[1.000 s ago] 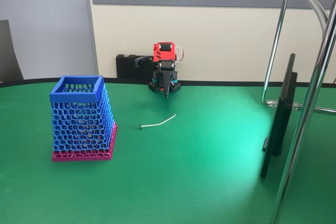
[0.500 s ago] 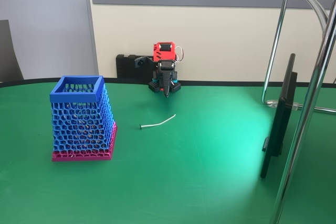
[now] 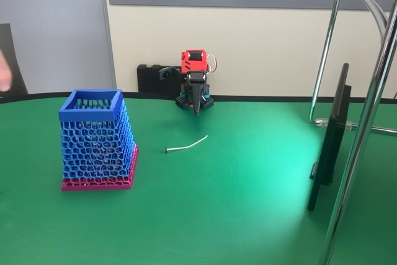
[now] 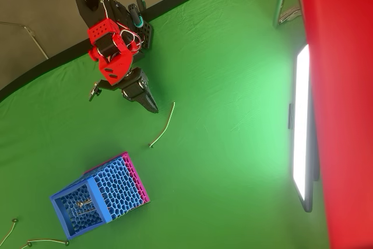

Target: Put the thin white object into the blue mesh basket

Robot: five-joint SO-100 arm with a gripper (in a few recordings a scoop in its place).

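Note:
The thin white object (image 3: 186,145) lies flat on the green table, curved, with a dark tip at its left end; the overhead view shows it (image 4: 163,125) between arm and basket. The blue mesh basket (image 3: 96,139) stands upright on its pink base at the left, and appears in the overhead view (image 4: 96,196) at the lower left. My gripper (image 3: 197,108) hangs folded at the red and black arm's base at the back, fingers together and pointing down, holding nothing. In the overhead view the gripper (image 4: 153,108) tip sits a short way from the stick's upper end.
A dark monitor (image 3: 332,138) on a stand and chrome poles (image 3: 366,122) occupy the right side. A person's hand (image 3: 5,69) shows at the far left edge. Thin wire pieces (image 4: 35,241) lie by the basket at the overhead view's lower left.
A person's hand has come into view at the far left edge. The arm, the stick and the basket have not moved.

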